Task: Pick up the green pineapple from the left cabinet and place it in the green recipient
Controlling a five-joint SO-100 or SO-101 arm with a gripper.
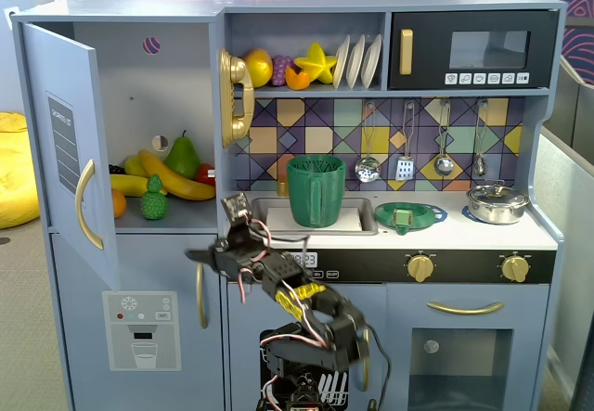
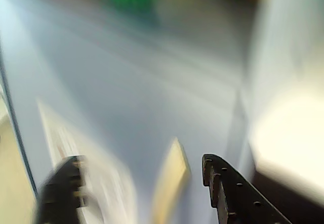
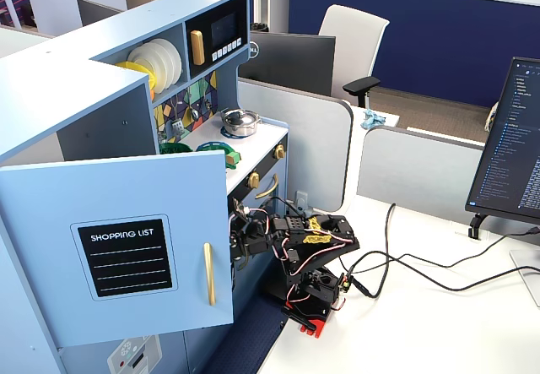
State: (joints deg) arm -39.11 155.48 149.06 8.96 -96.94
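Nearest in the wrist view, the gripper (image 2: 136, 183) shows its two black fingers (image 2: 230, 193) spread wide with nothing between them, though the picture is smeared and only a green blur at the top edge hints at what lies ahead. In a fixed view the gripper (image 1: 209, 256) hangs low in front of the toy kitchen, below the shelf of the left cabinet (image 1: 167, 105), whose door (image 1: 70, 142) stands swung open. On that shelf, near its front edge, the green pineapple (image 1: 154, 199) stands upright, touching the yellow bananas (image 1: 167, 177), with a green pear (image 1: 182, 158) behind. It looks like a light, hard plastic toy, stiff and not fragile; its bumpy body should give the fingers fair purchase, so a pinch across the oval body below the spiky crown seems the best hold, while the crown itself would probably slip. Farther right, the green recipient (image 1: 316, 191) stands upright in the sink (image 1: 269, 214), mouth open. The other fixed view shows the arm (image 3: 295, 243) based on the desk (image 3: 422, 323).
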